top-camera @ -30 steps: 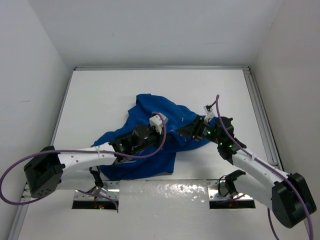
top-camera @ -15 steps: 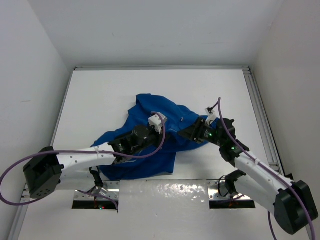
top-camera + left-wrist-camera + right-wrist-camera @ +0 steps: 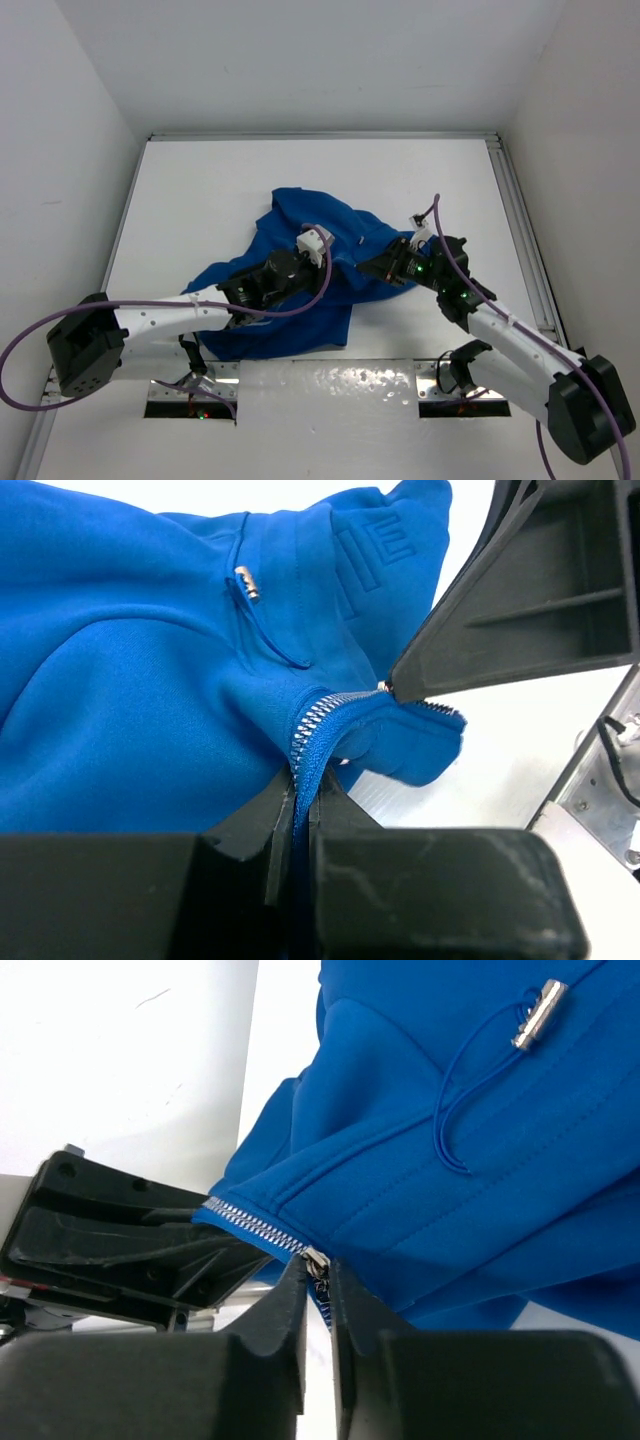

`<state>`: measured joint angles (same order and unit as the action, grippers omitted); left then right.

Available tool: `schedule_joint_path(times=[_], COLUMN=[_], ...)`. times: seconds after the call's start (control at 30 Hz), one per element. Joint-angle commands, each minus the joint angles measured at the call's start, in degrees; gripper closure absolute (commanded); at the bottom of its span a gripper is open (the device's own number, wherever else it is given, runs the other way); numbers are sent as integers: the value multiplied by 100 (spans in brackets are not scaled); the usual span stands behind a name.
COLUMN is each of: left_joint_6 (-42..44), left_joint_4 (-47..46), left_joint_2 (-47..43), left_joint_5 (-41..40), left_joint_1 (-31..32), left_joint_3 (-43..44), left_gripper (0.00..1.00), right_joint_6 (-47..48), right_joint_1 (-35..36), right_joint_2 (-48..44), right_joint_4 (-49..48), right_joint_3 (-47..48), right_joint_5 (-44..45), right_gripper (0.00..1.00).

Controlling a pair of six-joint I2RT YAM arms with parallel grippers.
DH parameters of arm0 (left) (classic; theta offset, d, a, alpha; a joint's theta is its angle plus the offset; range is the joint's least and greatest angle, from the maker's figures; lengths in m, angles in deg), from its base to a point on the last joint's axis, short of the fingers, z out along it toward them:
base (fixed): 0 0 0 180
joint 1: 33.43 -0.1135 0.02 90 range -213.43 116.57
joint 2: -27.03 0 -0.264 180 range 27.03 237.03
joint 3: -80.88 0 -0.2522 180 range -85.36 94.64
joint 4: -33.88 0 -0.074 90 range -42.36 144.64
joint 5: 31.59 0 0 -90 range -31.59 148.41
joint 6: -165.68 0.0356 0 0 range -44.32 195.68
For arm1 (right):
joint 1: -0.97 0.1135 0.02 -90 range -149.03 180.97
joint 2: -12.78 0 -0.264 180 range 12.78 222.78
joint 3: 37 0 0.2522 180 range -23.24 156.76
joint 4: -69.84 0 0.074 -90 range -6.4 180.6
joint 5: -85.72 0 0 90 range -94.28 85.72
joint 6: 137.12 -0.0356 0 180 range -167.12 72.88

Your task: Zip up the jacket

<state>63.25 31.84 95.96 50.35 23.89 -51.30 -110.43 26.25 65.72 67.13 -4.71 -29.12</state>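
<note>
We see a royal-blue fleece jacket lying crumpled on a white counter, spread beneath and beyond both end effectors. Our left end effector has its fingers pressed together on the silvery zipper, whose teeth rise just ahead of its tips. Our right end effector faces it from close by and is pinched together on the zipper slider at its fingertips. A metal-tipped drawcord lies on the fleece beyond the right end effector.
</note>
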Motion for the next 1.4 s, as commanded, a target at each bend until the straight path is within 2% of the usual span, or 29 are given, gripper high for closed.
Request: schedule_joint_path(times=[0.0,0.03,0.5,0.63,0.83,0.97,1.0,1.03,1.1,1.13,1.17,1.2,1.23,1.27,1.3,1.33,1.37], left_joint_6=[74,74,381,530,759,961,1101,1198,1451,1480,1480,1515,1524,1524,1437,1349,1000], left_joint_4=[-223,-240,-91,-82,-266,-284,-284,-293,-145,144,225,243,356,523,690,918,963], left_joint_2=[-98,-151,-116,-90,348,920,1025,1226,1578,1711,1808,1896,2062,2159,2291,2301,2275], left_joint_5=[-126,-178,-820,-1241,-1331,-1207,-1190,-1181,-1268,-1277,-1234,-1138,-919,-917,-943,-961,-1005], left_joint_1=[43,51,34,8,-528,-967,-994,-1012,-1100,-1152,-1309,-1372,-1416,-1460,-1460,-1460,-1460], left_joint_3=[224,206,592,689,1084,2058,2269,2698,3235,3812,4036,4221,4544,4730,5002,5031,4988], left_gripper=[100,100,100,100,100,100,100,100,100,100,97,88,74,50,34,24,16], right_joint_6=[55,125,802,1109,1601,1769,1830,1927,1945,1971,1980,1998,2067,2086,2147,2182,2217], right_joint_1=[3,3,3,3,3,3,12,4,3,3,3,3,3,3,3,3,3], right_joint_2=[-30,-91,-979,-1251,-1463,-1104,-728,-533,-208,-180,-180,-223,-250,-293,-355,-390,-417], right_joint_4=[-94,63,1399,1918,2455,1920,1876,1902,1928,1867,1832,1840,1892,1945,2007,2173,2279], right_joint_3=[11,20,-121,-69,291,862,1072,1596,1996,2223,2304,2374,2453,2472,2481,2472,2463], right_joint_5=[243,278,1094,1814,3106,3231,3179,3135,2977,2968,2967,2950,2950,2941,2958,2985,2994], right_gripper=[95,100,100,100,100,100,100,100,100,100,100,100,100,98,92,74,63])
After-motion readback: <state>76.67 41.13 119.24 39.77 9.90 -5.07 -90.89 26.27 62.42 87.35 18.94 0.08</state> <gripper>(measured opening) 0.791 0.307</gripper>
